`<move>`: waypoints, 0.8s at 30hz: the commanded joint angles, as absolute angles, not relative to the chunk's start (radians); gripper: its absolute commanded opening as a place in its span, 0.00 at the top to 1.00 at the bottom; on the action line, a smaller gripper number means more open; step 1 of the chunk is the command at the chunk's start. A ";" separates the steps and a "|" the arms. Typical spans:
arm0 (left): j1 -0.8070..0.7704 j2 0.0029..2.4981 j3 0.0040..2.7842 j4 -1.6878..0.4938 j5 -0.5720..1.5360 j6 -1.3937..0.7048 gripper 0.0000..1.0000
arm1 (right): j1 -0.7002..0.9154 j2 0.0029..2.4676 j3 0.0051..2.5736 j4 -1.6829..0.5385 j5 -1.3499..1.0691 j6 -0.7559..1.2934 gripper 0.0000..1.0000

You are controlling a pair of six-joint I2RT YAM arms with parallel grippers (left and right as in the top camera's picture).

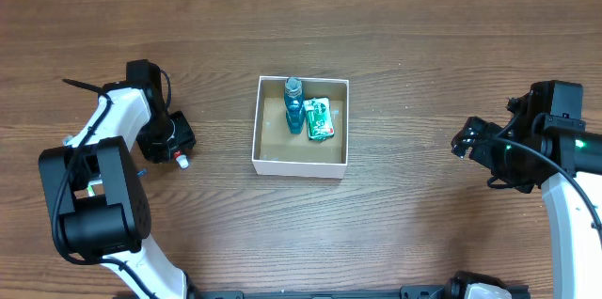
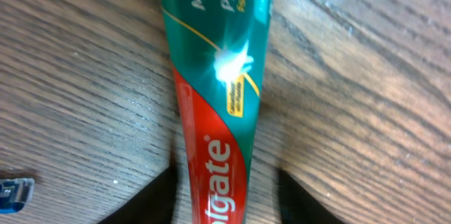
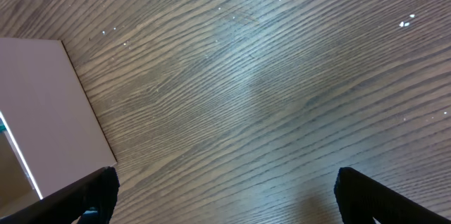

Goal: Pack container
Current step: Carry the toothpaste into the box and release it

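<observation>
Toothpaste tube [image 2: 218,104] runs down mid-frame between fingers of my left gripper [image 2: 225,178], clamped or not I cannot tell; my right gripper [image 3: 225,182] gapes empty.

The square, shallow container [image 1: 299,166] sits open at centre, with white walls and a brown cardboard floor. Inside, toward its far side, a blue bottle [image 1: 293,106] rests just left of a green packet [image 1: 319,118]. A red-and-green Colgate tube [image 2: 220,76] lies flat, well left of it.

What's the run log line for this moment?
left gripper open, straddling toothpaste tube on table | right gripper open over table | container holds blue bottle, green packet
</observation>
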State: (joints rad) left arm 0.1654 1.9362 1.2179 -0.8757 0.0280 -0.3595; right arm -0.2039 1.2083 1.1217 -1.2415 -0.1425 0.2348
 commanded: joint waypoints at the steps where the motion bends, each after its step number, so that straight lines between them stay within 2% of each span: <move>1: 0.170 1.963 1.231 -0.886 0.046 -0.359 0.71 | -0.209 1.205 1.120 -1.235 -0.147 0.227 0.00; 4: 0.170 1.963 1.231 -0.886 0.046 -0.359 0.80 | -0.209 1.205 1.120 -1.235 -0.147 0.227 0.00; 12: 0.170 1.963 1.241 -0.885 0.045 -0.359 0.90 | -0.209 1.205 1.120 -1.235 -0.147 0.227 0.00; 14: 0.170 1.961 1.265 -0.897 0.045 -0.359 0.95 | -0.209 1.205 1.120 -1.235 -0.147 0.227 0.00; 20: 0.129 1.868 1.441 -1.016 0.041 -0.342 0.96 | -0.209 1.205 1.120 -1.235 -0.147 0.227 0.00; 24: 0.016 1.719 1.528 -1.047 0.042 -0.263 0.96 | -0.209 1.205 1.120 -1.235 -0.147 0.227 0.00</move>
State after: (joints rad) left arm 0.1070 1.8690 1.4456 -1.0344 0.0330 -0.3470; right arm -0.2043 1.2083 1.1217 -1.2411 -0.1421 0.2348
